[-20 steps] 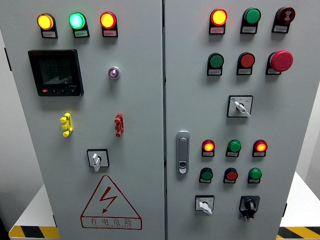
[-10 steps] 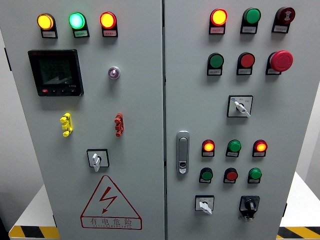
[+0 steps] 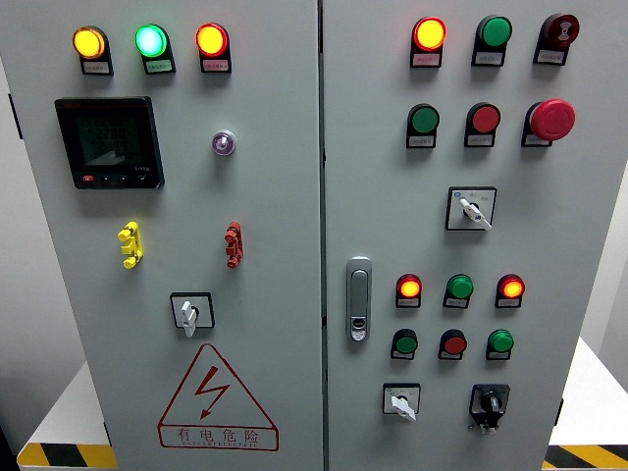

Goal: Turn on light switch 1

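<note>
Neither arm nor hand of the robot shows in the head view; their pose and state cannot be told.

The grey cabinet face [image 3: 275, 196] stands unobstructed, no hand before it. Protruding obstacles: the red mushroom button [image 3: 552, 119] at upper right, the door handle [image 3: 359, 299] beside the centre seam, and the yellow [image 3: 130, 244] and red [image 3: 233, 244] toggles on the left door.

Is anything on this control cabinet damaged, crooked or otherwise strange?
Nothing stands out. The lamps, push buttons, rotary switches and door handle sit straight and look intact. The warning triangle lies flat. No robot hand is in view.
</note>
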Robot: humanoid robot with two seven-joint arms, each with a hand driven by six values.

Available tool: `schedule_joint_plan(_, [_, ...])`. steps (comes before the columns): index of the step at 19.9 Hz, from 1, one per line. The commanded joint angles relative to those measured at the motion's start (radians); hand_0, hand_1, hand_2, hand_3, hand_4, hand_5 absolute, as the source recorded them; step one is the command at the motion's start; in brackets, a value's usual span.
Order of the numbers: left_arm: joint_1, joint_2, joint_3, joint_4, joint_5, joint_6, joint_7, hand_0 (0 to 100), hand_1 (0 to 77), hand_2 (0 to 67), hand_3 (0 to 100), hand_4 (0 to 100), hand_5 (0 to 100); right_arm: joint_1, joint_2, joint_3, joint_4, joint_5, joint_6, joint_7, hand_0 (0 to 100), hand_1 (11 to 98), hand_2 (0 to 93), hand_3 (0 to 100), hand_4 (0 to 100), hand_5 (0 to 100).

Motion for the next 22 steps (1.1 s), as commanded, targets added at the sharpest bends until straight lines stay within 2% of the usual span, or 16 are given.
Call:
schedule_joint_plan(1, [0.0,-0.003,-0.236,-0.006,0.22,-0.009,-0.002,0,0.0,0.0,0,0,0,0.0,0.0,0.0,0.0,0.0,0.001,0.0,0,19.6,0.0,20,19,11])
schedule_joint_plan(7, [0.0,-0.001,-0.62,-0.009,0.621,-0.015,-0.017,0,0.0,0.0,0,0,0,0.0,0.0,0.0,0.0,0.0,-0.001,0.0,0,19.8,0.0,20,19,11])
schedule_joint_plan(10, [0.0,-0.001,-0.822,-0.084,0.801,-0.015,-0.049,0,0.0,0.0,0,0,0,0.0,0.0,0.0,0.0,0.0,-0.001,0.0,0,19.8,0.0,20,19,11])
schedule_joint_plan(13, [0.02,-0.011,-0.837,-0.194,0.817,-0.015,-0.106,0,0.5,0.0,0,0,0,0.0,0.0,0.0,0.0,0.0,-0.001,0.0,0,19.9,0.0,20,19,11])
schedule_joint_plan(16, [0.063,-0.012,-0.835,-0.335,0.817,-0.02,-0.153,0,5.1,0.0,0,0,0,0.0,0.0,0.0,0.0,0.0,0.001,0.0,0,19.8,0.0,20,19,10])
schedule_joint_plan(20, [0.068,-0.014,-0.815,-0.427,0.821,-0.038,-0.241,0,11.0,1.8,1,0,2,0.0,0.0,0.0,0.0,0.0,-0.001,0.0,0,19.1,0.0,20,19,10])
schedule_joint_plan(22, [0.087,-0.015,-0.82,-0.553,0.821,-0.04,-0.247,0,13.6,4.0,2,6,7,0.0,0.0,0.0,0.0,0.0,-0.001,0.0,0,19.7,0.0,20,19,10])
